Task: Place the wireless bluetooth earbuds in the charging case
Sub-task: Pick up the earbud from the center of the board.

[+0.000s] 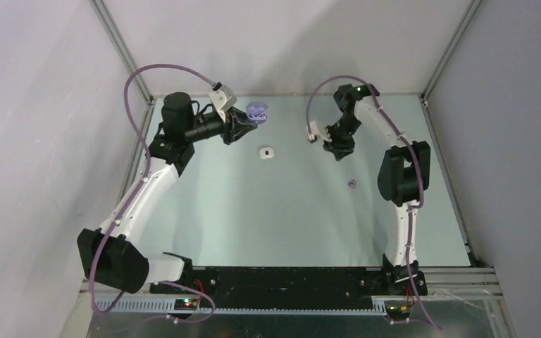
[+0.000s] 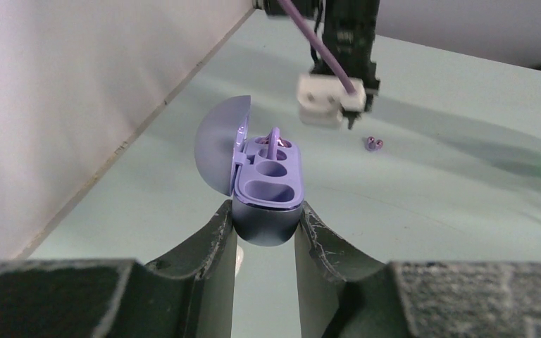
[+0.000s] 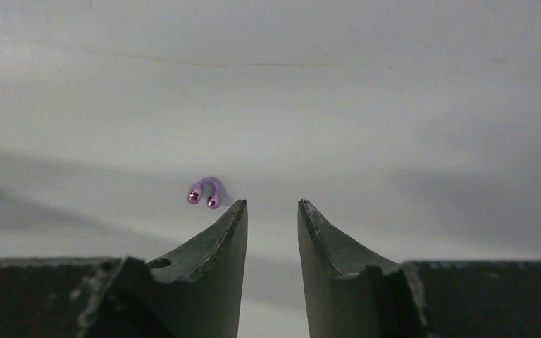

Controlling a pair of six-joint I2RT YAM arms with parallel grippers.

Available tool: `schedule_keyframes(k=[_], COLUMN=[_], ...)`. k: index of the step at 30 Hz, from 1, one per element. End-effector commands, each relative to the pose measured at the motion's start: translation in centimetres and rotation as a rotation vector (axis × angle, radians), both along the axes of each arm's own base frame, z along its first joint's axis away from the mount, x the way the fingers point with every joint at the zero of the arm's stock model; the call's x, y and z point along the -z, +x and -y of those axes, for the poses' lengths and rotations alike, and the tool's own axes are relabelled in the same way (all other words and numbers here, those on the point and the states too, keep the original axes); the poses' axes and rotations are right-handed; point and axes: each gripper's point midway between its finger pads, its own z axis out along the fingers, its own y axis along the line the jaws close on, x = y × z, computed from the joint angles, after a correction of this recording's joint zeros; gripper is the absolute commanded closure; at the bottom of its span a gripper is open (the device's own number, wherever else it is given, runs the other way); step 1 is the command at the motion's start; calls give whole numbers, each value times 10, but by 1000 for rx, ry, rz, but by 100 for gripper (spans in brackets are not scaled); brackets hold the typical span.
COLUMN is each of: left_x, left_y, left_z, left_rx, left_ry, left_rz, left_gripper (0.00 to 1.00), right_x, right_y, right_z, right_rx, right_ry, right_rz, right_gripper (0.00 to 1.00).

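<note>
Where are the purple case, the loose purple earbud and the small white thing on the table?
Purple case (image 2: 271, 184): left wrist view, its inner tray.
Loose purple earbud (image 3: 206, 191): right wrist view, its curved body.
Small white thing (image 1: 267, 152): top view, its centre.

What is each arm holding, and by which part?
The left fingers clamp the open case by its lower body, lid up. The right fingers hold nothing.

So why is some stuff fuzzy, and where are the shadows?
Left wrist view: the charging case is fairly sharp, the right arm behind it is blurry. Right wrist view: the purple earbud looks soft, and wide grey shadows cross the table. Top view: light is even, but the earbud is only a tiny speck.
</note>
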Motion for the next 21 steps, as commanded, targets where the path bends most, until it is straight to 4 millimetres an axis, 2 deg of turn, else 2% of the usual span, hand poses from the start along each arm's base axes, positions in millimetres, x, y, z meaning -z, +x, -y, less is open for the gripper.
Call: schedule_keyframes(k=[1, 2, 3, 9, 15, 21], left_x=[-23, -23, -22, -16, -16, -14], left_y=[-10, -10, -10, -7, 0, 7], left_z=[-10, -11, -12, -16, -20, -25], left_rx=[-12, -16, -21, -43, -66, -88], left_ry=[2, 2, 1, 4, 4, 8], left_rz=[99, 99, 101, 90, 79, 73], left_gripper=[100, 100, 100, 100, 100, 100], right_x=[21, 33, 37, 68, 82, 89], right_y=[15, 11, 17, 15, 11, -10], right_z=[18, 20, 18, 23, 27, 34], right_rx=[-381, -422, -439, -583, -664, -725], right_ry=[-70, -72, -70, -72, -82, -74], right_rz=[182, 172, 199, 189, 160, 98], right_gripper=[62, 62, 61, 60, 60, 61])
